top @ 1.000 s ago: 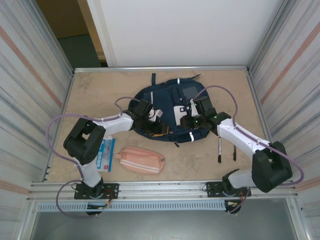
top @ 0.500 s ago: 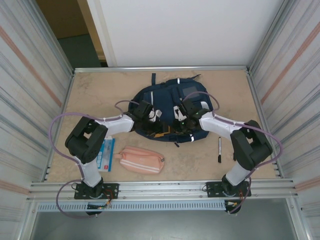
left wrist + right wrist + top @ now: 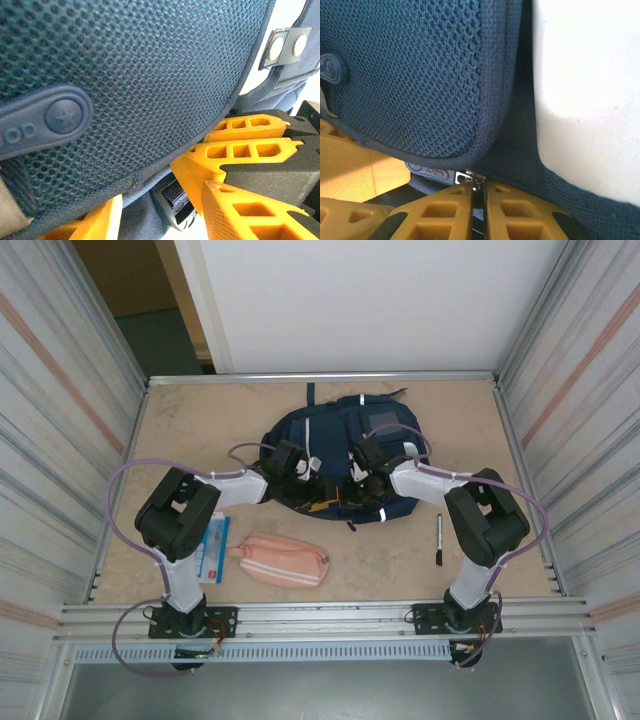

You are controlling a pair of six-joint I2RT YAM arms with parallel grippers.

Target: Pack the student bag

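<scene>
Student bag (image 3: 318,432): large navy backpack lying flat, dark mesh panel facing my wrist cameras.
My right gripper (image 3: 362,472): over the bag's near middle. Its yellow fingers (image 3: 520,212) are pressed together, pinching the thin zipper pull (image 3: 468,177) below the mesh panel's edge.
Just changed: a second ago these jaws stood wider and my right elbow reached well out from the bag; now the arm is folded in close and the jaws have closed.
My left gripper (image 3: 300,468): at the bag's near left, hardly moved. Its jaws are partly spread around mesh and grey fabric; I cannot tell whether they clamp.
Meaning: I judge I am about to draw the zipper open.
Unpacked: pink pouch (image 3: 284,560), booklet (image 3: 212,548) and pen (image 3: 438,538), all nearer me than the bag.
</scene>
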